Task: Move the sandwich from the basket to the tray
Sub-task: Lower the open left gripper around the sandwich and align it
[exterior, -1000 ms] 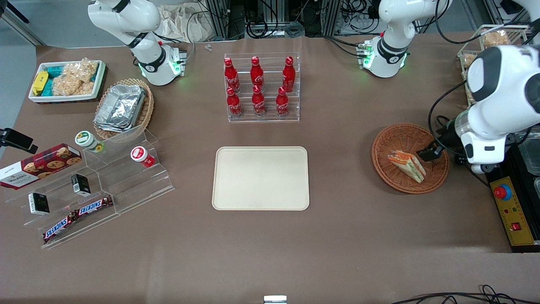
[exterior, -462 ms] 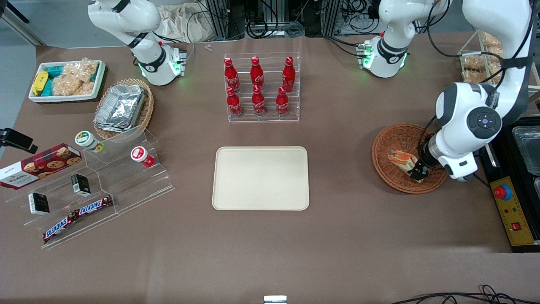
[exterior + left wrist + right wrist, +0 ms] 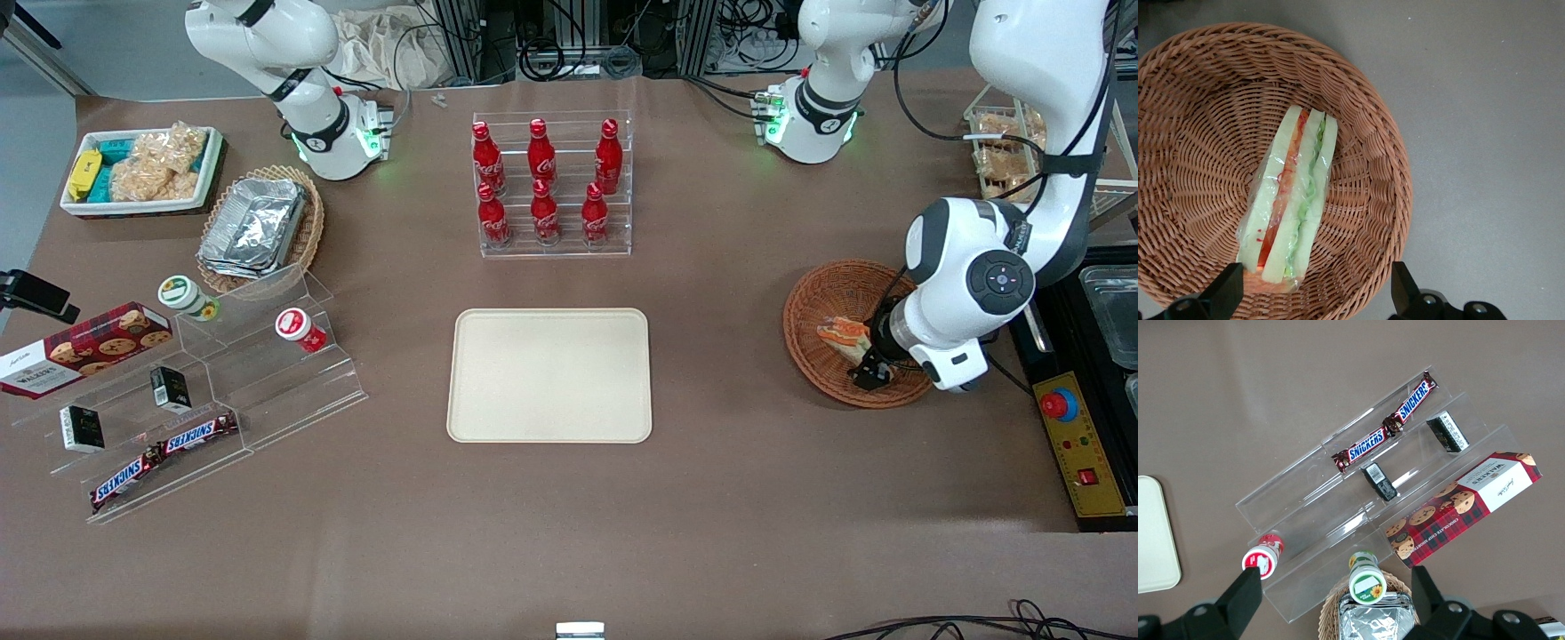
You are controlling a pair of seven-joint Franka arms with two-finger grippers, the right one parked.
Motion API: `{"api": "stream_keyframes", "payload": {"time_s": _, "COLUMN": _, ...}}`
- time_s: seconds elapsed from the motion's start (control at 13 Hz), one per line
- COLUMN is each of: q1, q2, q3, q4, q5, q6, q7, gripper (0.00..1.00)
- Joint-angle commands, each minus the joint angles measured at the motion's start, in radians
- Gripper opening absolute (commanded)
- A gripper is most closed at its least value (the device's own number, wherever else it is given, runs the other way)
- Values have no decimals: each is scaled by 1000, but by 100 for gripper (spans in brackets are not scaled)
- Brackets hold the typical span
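Sandwich (image 3: 1293, 200) lies in basket (image 3: 1365, 120) — spread gripper (image 3: 1315, 293) above.

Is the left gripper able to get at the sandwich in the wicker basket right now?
Probably yes. The open left gripper hangs just above the sandwich, which lies alone in the wicker basket with nothing covering it.

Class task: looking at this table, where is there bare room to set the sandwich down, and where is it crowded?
Free: the whole tray. Crowded: the basket, where the open gripper straddles the sandwich, and the bottle rack.
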Motion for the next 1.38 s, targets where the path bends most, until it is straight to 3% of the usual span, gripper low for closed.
{"api": "stream_keyframes", "payload": {"time_s": 0.0, "q1": 5, "q2": 25, "q3": -5, "q4": 2, "q5": 23, "q6": 20, "q7": -28, "gripper": 100}}
{"api": "stream_keyframes", "payload": {"time_s": 0.31, "q1": 12, "q2": 41, "q3": 0, "q4": -56, "q5": 145, "q6": 29, "q7": -28, "gripper": 100}}
{"api": "stream_keyframes", "payload": {"time_s": 0.62, "q1": 26, "q2": 31, "q3": -3, "q4": -40, "q5": 155, "q6": 11, "q7": -25, "gripper": 100}}
{"api": "stream_keyframes", "payload": {"time_s": 0.92, "q1": 17, "q2": 52, "q3": -41, "q4": 167, "q5": 146, "q6": -283, "q7": -11, "gripper": 100}}
{"api": "stream_keyframes", "payload": {"time_s": 1.08, "q1": 17, "q2": 57, "q3": -42, "q4": 158, "q5": 146, "q6": -293, "q7": -13, "gripper": 100}}
{"api": "stream_keyframes", "payload": {"time_s": 1.31, "q1": 25, "q2": 64, "q3": -39, "q4": 61, "q5": 144, "q6": -151, "q7": -23, "gripper": 100}}
